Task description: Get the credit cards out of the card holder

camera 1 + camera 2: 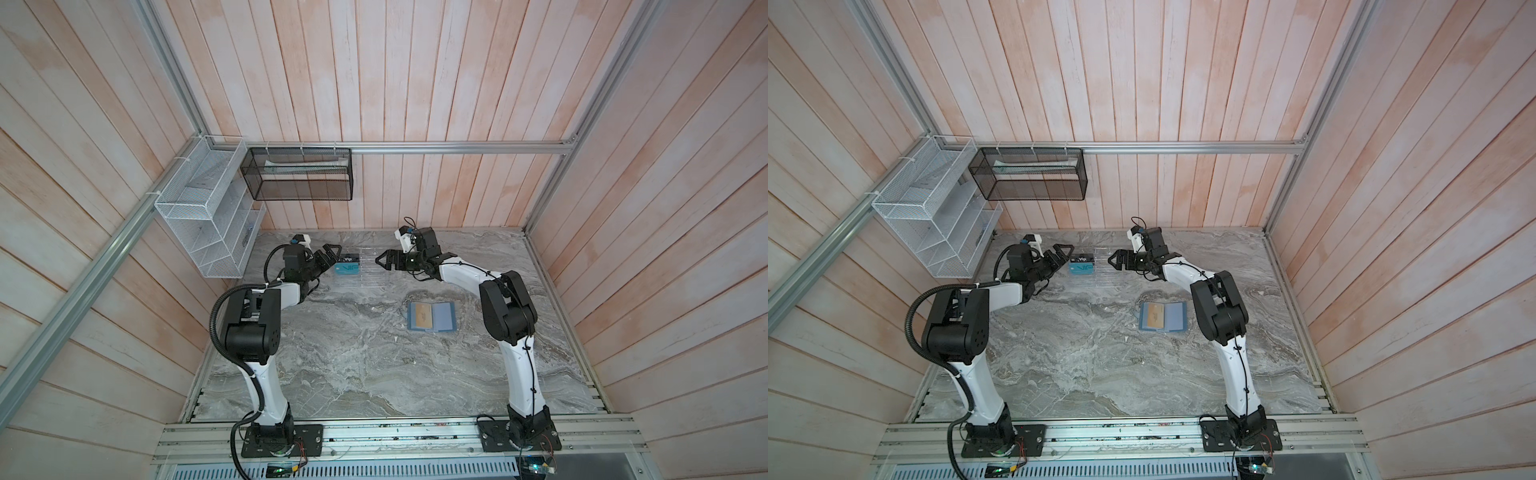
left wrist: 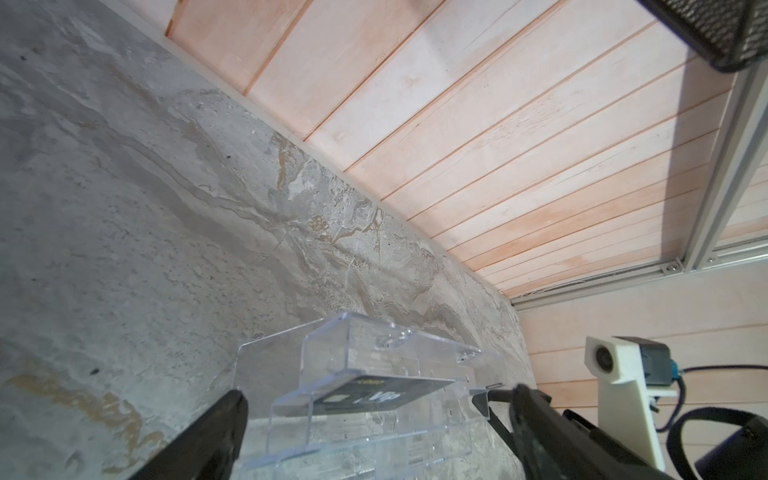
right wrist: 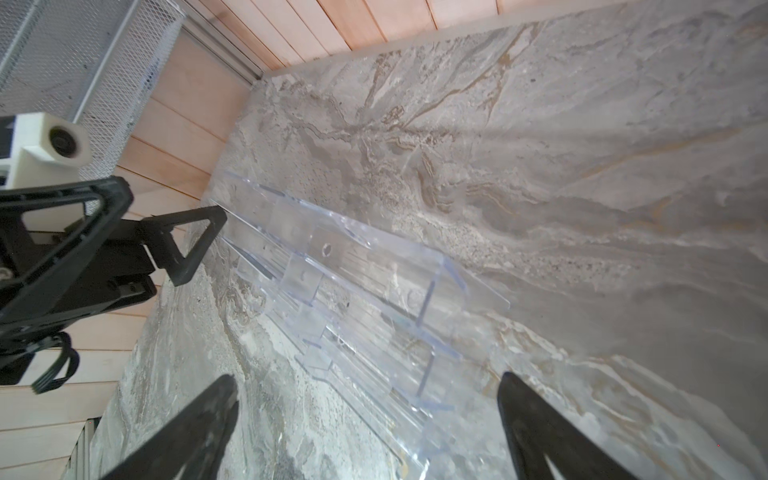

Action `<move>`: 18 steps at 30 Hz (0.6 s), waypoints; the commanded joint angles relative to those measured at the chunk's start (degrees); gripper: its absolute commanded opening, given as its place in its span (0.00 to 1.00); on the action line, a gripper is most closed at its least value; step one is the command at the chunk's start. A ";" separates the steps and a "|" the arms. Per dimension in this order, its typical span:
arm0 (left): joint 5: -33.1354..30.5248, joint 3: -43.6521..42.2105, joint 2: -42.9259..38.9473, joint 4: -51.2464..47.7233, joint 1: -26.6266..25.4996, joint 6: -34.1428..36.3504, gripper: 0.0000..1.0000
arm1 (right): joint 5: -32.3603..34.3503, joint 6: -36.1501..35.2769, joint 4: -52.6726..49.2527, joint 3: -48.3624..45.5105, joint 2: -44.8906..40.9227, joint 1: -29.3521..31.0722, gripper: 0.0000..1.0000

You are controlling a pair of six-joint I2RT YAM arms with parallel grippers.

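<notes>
The card holder (image 1: 442, 318) (image 1: 1176, 316) lies open and flat on the marble table, right of the middle. A gold-yellow credit card (image 1: 422, 318) (image 1: 1153, 318) sits in its left half. A teal credit card (image 1: 347, 270) (image 1: 1081, 270) stands in a clear acrylic rack (image 1: 374, 272) (image 1: 1106, 270) (image 2: 353, 340) (image 3: 374, 282) at the back. My left gripper (image 1: 330, 257) (image 1: 1063, 258) (image 2: 378, 390) is open at the rack's left end, empty. My right gripper (image 1: 380, 260) (image 1: 1113, 259) (image 3: 368, 377) is open at the rack's right end, empty, facing the left one.
A black card lettered "Vip" (image 1: 348, 257) (image 1: 1082, 257) (image 2: 374, 395) stands in the rack behind the teal one. A white wire shelf (image 1: 208, 216) and a black mesh basket (image 1: 297, 174) hang on the walls at the back left. The back wall is close behind the rack.
</notes>
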 commanded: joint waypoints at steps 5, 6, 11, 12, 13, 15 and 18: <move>3.58 -0.36 2.30 7.87 0.01 -2.02 1.00 | -2.98 2.28 2.71 3.22 3.69 0.04 0.98; 3.71 -0.45 2.30 7.98 0.00 -2.15 1.00 | -3.27 2.51 2.70 3.60 3.99 0.13 0.98; 4.22 -2.26 1.96 10.24 -0.62 -3.68 1.00 | -3.75 2.89 3.03 3.60 4.08 0.84 0.98; 4.20 -2.46 1.95 10.10 -0.85 -3.56 1.00 | -3.66 2.92 3.22 3.32 3.95 1.00 0.98; 4.20 -2.68 1.84 10.06 -1.01 -3.44 1.00 | -3.73 3.00 3.20 3.16 3.84 1.10 0.98; 3.80 -3.28 1.69 9.76 -1.36 -3.21 1.00 | -3.64 3.17 3.29 2.77 3.73 1.24 0.98; 3.63 -3.96 1.44 9.62 -1.40 -2.98 1.00 | -3.74 3.18 3.35 2.11 3.32 1.30 0.98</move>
